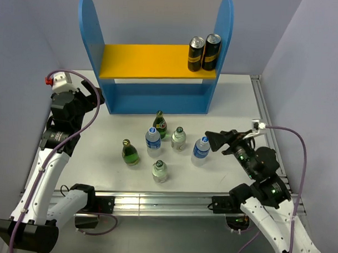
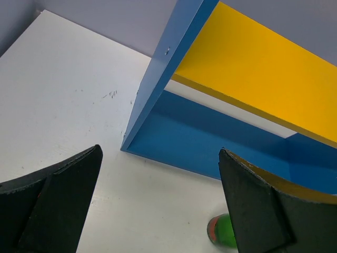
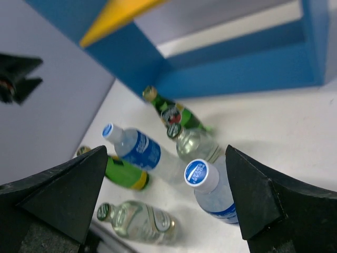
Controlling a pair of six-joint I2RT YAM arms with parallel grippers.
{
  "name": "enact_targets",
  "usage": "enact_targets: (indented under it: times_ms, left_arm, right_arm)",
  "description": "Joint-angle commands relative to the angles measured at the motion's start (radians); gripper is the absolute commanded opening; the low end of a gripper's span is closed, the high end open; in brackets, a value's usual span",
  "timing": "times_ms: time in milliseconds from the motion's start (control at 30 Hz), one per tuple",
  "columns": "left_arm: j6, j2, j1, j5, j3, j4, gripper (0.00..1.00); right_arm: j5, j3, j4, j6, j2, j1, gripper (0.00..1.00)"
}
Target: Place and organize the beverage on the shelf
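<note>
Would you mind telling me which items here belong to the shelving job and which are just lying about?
Belong to the job:
- blue-label bottles
- green glass bottles
- short clear bottles
- blue shelf

Nothing is just lying about; these belong to the job too:
- black-and-gold cans, standing on the shelf's yellow board

Blue shelf (image 1: 90,40) with a yellow upper board stands at the back of the table (image 1: 236,101). All six bottles are upright in front of it, none on it. The back green bottle (image 1: 159,125) is nearest, the left green bottle (image 1: 130,153) off to the left. The middle blue-label bottle (image 1: 153,142) and right blue-label bottle (image 1: 201,150) flank the short clear bottle (image 1: 178,139). The front short bottle (image 1: 159,171) sits closest to the edge.
</note>
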Motion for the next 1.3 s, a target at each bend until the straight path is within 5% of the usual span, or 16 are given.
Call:
enact_targets:
  times_ms: [0, 233, 400, 633, 800, 1033, 1267]
  left_arm:
    - [0.010, -0.025, 0.002, 0.008, 0.001, 0.018, 0.99]
    - [0.014, -0.044, 0.002, -0.004, 0.006, 0.007, 0.99]
    - [0.016, -0.055, 0.002, -0.004, -0.005, 0.013, 0.99]
    - [0.016, -0.038, 0.001, -0.004, 0.001, 0.008, 0.99]
    - [0.017, -0.036, 0.001, -0.009, 0.003, 0.008, 0.99]
    - [0.020, -0.033, 0.001, -0.029, 0.000, 0.005, 0.99]
    - [0.022, -0.031, 0.001, -0.029, 0.003, 0.002, 0.99]
  right_arm:
    - [0.123, 0.065, -0.050, -0.051, -0.052, 0.000, 1.00]
    - [0.105, 0.081, -0.157, -0.060, -0.187, 0.001, 1.00]
    - [0.020, 0.125, -0.212, -0.033, -0.041, 0.000, 1.00]
    - [0.434, 0.367, -0.488, -0.016, 0.134, 0.012, 1.00]
    - [0.500, 0.492, -0.467, -0.114, 0.323, 0.018, 1.00]
    - [0.891, 0.702, -0.442, -0.212, 0.645, 0.188, 1.00]
    - [0.930, 0.532, -0.429, -0.018, 0.535, 0.454, 1.00]
